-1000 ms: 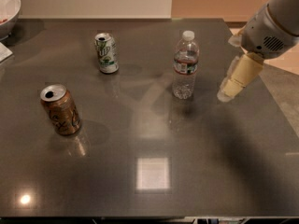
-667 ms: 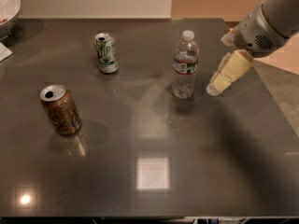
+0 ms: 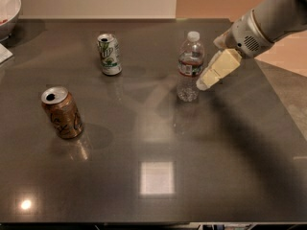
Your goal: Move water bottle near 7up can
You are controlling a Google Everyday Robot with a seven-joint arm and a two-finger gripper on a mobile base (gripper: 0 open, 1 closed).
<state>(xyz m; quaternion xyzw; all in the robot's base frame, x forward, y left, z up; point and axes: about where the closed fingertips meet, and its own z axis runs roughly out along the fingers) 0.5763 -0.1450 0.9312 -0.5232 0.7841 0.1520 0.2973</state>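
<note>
Dark table (image 3: 230, 176), water bottle (image 3: 190, 67) upright, gripper (image 3: 203, 84) just beside it, open and empty

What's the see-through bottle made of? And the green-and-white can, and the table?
The water bottle looks like clear plastic: the table shows through it. The 7up can looks like painted metal, with a shiny silver top. The table may be polished stone or laminate; lights reflect off it. The gripper, just right of the bottle in the picture, looks like matte cream plastic.
</note>
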